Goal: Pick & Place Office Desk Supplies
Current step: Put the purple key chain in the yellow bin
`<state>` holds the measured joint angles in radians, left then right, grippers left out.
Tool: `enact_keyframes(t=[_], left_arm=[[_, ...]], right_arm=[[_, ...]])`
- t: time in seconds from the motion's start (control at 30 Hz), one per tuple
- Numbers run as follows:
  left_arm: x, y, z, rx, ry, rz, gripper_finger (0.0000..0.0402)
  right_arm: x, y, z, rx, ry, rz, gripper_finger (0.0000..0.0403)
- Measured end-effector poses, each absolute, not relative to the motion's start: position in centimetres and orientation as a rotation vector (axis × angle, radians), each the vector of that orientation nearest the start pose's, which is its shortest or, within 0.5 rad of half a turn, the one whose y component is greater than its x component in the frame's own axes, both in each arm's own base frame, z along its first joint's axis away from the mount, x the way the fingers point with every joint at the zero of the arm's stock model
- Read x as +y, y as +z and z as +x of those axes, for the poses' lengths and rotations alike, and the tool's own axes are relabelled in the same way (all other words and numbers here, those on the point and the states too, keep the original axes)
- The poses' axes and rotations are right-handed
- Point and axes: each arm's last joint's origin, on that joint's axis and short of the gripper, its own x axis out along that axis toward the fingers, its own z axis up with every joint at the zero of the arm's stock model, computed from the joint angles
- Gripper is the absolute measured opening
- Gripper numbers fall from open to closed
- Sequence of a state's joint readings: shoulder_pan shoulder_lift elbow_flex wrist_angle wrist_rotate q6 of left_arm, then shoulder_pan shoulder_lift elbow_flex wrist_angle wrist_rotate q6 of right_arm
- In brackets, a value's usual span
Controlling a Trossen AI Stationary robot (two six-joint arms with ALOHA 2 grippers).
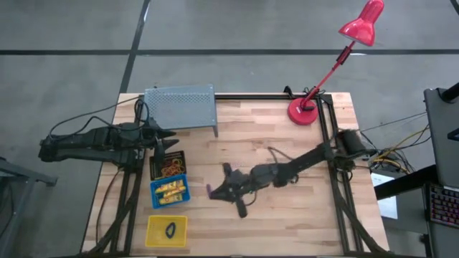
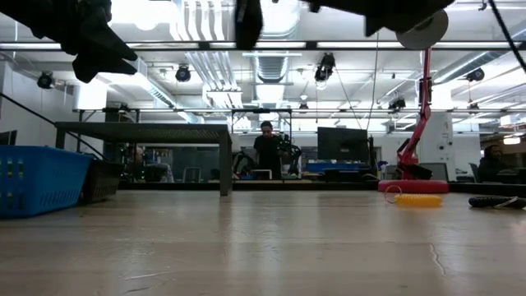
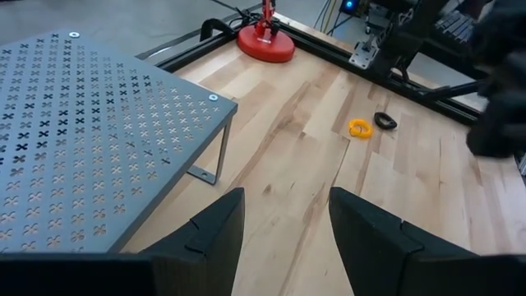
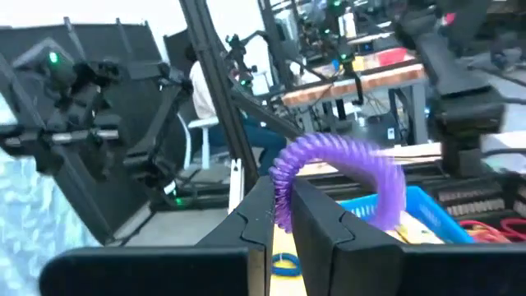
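Right gripper, mid-table and raised, fingers pinched on 1 end of a purple coiled plastic ring; the coil arches up and away from the fingertips toward the blue square bin. Long axis follows that arch. Carry it level and release only once fully over the bin rim, since the free end may snag. Left gripper waits with fingers apart beside the grey perforated metal shelf.
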<state>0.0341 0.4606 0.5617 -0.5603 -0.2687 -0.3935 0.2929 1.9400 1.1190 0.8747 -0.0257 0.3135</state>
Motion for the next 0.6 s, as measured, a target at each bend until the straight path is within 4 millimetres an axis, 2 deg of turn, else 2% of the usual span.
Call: enact_keyframes(t=[0.3, 0.6], left_arm=[[1.1, 26.1, 10.6, 0.409, 0.386, -0.327, 0.0184], [1.1, 26.1, 10.6, 0.413, 0.386, -0.327, 0.0184]], right_arm=[[14.9, 19.9, 45.8, -0.045, 0.349, 0.267, 0.0029], [17.6, 17.9, 48.4, -0.052, 0.392, 0.271, 0.0029]])
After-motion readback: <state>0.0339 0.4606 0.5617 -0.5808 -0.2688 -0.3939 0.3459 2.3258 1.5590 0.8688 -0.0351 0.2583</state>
